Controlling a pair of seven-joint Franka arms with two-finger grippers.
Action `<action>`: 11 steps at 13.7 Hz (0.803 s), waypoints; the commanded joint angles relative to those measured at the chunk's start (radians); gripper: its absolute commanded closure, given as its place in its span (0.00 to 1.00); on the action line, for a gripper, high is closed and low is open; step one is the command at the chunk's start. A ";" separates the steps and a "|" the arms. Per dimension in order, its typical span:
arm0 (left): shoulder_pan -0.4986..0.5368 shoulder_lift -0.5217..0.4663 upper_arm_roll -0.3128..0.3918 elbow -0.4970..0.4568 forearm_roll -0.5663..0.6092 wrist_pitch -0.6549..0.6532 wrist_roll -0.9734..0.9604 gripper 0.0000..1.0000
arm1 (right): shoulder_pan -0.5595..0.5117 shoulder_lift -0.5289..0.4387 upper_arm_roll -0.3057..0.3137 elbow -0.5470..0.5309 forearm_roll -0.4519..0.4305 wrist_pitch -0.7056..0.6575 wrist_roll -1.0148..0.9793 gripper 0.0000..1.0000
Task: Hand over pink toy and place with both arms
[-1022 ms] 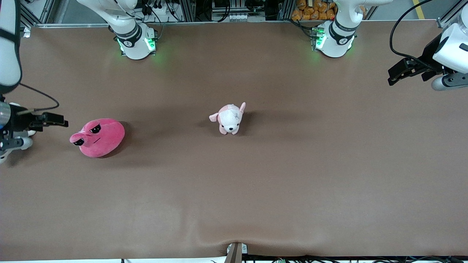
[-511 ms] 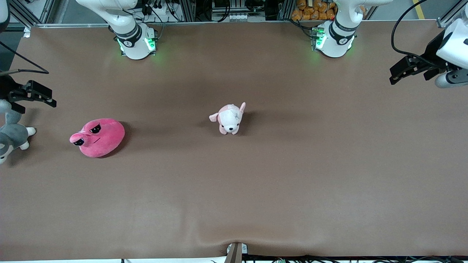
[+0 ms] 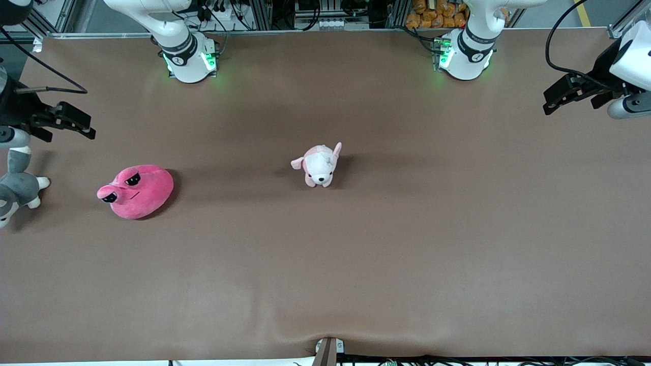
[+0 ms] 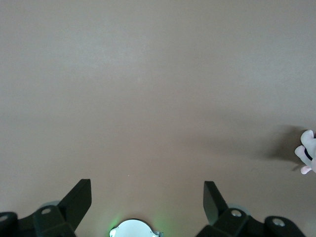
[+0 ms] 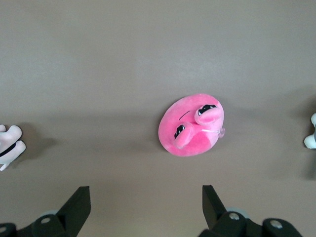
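Pink toy (image 3: 136,191): lies on the brown table (image 3: 386,254), toward the right arm's end; eyes and mouth line face up and toward that end. Nothing touches it. Also seen whole in the right wrist view (image 5: 191,125).
Landmark: all places below are given relative to the pink toy.
Right gripper (image 3: 76,122): in the air over the table, near the pink toy, toward the right arm's end and the robots' side of it; not touching it. Fingers (image 5: 79,202) spread wide apart, nothing between them.
Puppy plush (image 3: 318,163): small, pale pink and white, standing on the table well apart from the pink toy, toward the left arm's end and slightly farther from the front camera. Untouched.
Grey-and-white plush (image 3: 18,183): at the table edge at the right arm's end, near the pink toy, partly cut off by the picture's edge. Apart from the right gripper.
Left gripper (image 3: 557,96): in the air over the left arm's end of the table, well apart from the pink toy. Fingers (image 4: 79,197) spread wide, empty; only bare table under them.
Left arm: waiting.
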 commanded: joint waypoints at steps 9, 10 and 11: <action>0.011 -0.002 0.003 0.053 0.003 -0.092 0.005 0.00 | 0.006 -0.010 -0.023 0.086 -0.016 -0.059 0.085 0.00; 0.010 -0.004 0.003 0.053 0.005 -0.102 0.005 0.00 | 0.006 -0.009 -0.023 0.086 -0.016 -0.061 0.087 0.00; 0.011 -0.004 0.003 0.055 0.005 -0.102 0.005 0.00 | 0.006 -0.009 -0.023 0.084 -0.016 -0.061 0.087 0.00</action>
